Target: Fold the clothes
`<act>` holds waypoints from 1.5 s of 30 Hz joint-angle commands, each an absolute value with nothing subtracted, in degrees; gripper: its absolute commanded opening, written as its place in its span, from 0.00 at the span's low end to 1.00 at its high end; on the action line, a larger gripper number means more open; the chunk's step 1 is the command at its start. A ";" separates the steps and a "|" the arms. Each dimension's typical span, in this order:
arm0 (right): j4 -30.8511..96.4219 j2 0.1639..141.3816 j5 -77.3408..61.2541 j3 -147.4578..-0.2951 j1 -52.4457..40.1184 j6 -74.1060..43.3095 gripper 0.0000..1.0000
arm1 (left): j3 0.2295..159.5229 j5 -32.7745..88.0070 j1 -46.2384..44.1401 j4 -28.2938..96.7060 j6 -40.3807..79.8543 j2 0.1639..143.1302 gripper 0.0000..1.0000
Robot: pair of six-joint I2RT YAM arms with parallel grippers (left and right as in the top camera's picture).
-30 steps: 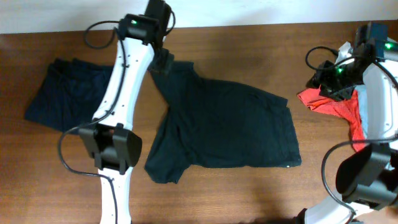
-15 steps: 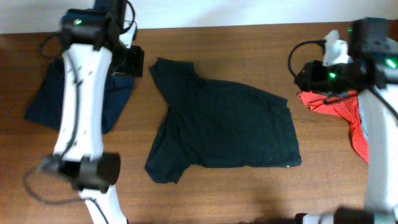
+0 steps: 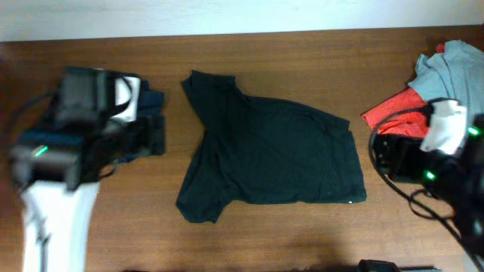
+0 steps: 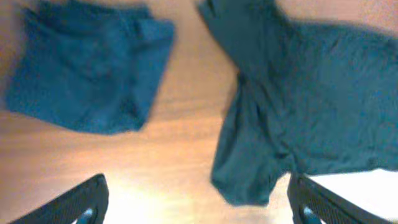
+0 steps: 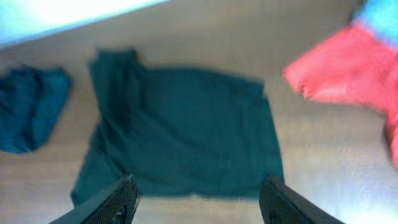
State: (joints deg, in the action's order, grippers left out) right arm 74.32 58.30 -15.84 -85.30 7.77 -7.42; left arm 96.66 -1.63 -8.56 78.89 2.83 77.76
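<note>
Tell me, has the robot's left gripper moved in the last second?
Yes. The left gripper has drawn back leftward from the black T-shirt's upper-left corner, toward the folded navy garment; the T-shirt itself lies unchanged.

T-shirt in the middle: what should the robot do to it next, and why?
Probably lower the left pincer to pinch the dark T-shirt at its edge. The shirt lies spread out, not yet folded, and that pincer hangs open, holding nothing.
</note>
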 commanded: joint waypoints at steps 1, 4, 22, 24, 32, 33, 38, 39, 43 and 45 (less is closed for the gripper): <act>72.60 62.26 -16.64 -77.95 7.46 -10.39 0.68 | 79.66 7.64 -8.45 67.92 1.15 80.77 0.76; 72.23 65.52 -17.56 -75.66 7.46 -10.37 0.67 | 70.94 8.62 -8.45 59.48 0.78 85.93 0.72; 71.94 68.58 -17.76 -75.57 7.46 -10.37 0.67 | 68.45 13.74 -8.58 39.62 -4.78 111.18 0.45; 71.75 68.58 -17.78 -75.57 7.46 -10.37 0.67 | 68.45 14.61 -8.62 39.68 -6.83 111.68 0.45; 71.70 68.58 -17.78 -75.57 7.46 -10.39 0.67 | 68.45 14.61 -8.99 39.66 -8.86 116.07 0.05; 71.70 68.58 -17.78 -75.57 7.46 -10.39 0.67 | 68.45 14.57 -8.99 39.92 -8.38 116.14 0.01; 71.53 68.58 -17.76 -75.57 7.46 -10.39 0.67 | 69.36 5.69 -8.62 45.80 2.26 115.77 0.01; 71.44 68.58 -17.76 -75.57 7.46 -10.39 0.67 | 69.76 4.10 -8.36 48.18 3.75 115.52 0.01; 70.74 68.58 -17.76 -75.57 7.46 -10.39 0.67 | 70.19 -2.02 -7.27 54.04 7.84 113.34 0.01; 70.59 68.58 -17.76 -75.57 7.46 -10.39 0.67 | 70.19 -4.47 -6.44 55.70 9.82 111.96 0.01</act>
